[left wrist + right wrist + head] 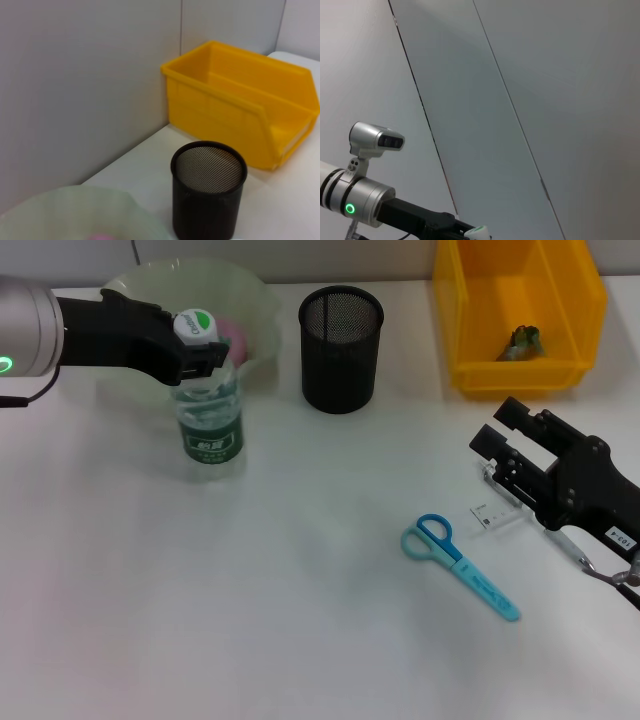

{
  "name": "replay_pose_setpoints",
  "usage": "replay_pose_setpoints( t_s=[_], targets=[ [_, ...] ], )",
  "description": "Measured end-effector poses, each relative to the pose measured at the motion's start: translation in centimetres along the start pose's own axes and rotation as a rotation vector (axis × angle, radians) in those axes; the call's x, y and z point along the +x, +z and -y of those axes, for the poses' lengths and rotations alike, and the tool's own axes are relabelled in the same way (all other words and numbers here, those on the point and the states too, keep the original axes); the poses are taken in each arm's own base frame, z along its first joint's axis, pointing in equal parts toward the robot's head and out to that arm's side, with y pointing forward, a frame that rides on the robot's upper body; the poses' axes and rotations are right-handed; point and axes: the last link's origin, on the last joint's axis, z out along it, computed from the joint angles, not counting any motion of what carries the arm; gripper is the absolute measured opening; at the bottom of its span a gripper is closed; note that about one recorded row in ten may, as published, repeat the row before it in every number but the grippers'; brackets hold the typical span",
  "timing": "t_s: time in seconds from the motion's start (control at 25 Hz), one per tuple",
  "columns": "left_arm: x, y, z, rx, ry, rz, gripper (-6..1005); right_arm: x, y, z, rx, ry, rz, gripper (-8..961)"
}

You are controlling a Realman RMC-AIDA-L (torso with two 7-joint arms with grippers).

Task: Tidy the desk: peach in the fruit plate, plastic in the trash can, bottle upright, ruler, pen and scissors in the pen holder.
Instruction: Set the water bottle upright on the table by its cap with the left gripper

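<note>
While nothing grips them, the scissors (460, 565) lie flat lower right of centre on the white worktop (300, 620), blue handles toward the upper left. Right claw (505, 445) sits at the right edge just above the clear ruler (497, 515) and the pen (570, 545), fingers apart, holding nothing. Bottle (207, 405) stands upright at upper left, left claw (205, 350) clamped on its neck under the white cap. Behind it, touching or nearly so: pale green fruit plate (255, 300) with something pink inside. Black mesh pen holder (341, 348) top centre; yellow bin (520, 310) upper right with a scrap in it.
</note>
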Motion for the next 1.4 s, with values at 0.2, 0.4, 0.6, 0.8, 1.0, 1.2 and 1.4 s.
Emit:
replay_pose_setpoints(
  t_s=[0.2,0.4,0.6,0.8,1.0,1.2,1.4],
  targets=[
    [-0.19,0.20,0.01,-0.010,0.006,-0.007,476,-0.03,0.01,0.03,0.000,-0.002,0.000,550],
    [-0.09,0.31,0.03,-0.008,0.023,-0.016,480,-0.11,0.10,0.09,-0.003,-0.004,0.000,549],
    [0.11,0.29,0.18,0.001,0.021,-0.031,485,-0.16,0.19,0.12,-0.005,-0.006,0.001,549],
    [-0.13,0.58,0.26,-0.004,0.012,-0.024,489,-0.13,0.26,0.26,0.000,-0.009,-0.005,549],
    [-0.21,0.84,0.21,-0.011,0.022,-0.017,493,-0.17,0.40,0.36,0.000,-0.012,-0.007,550],
    [-0.18,0.88,0.21,-0.013,0.033,-0.020,497,-0.22,0.55,0.42,-0.002,-0.015,-0.007,551],
    [-0.11,0.98,0.13,-0.016,0.035,-0.020,501,-0.18,0.64,0.51,0.001,-0.015,-0.012,550]
  ],
)
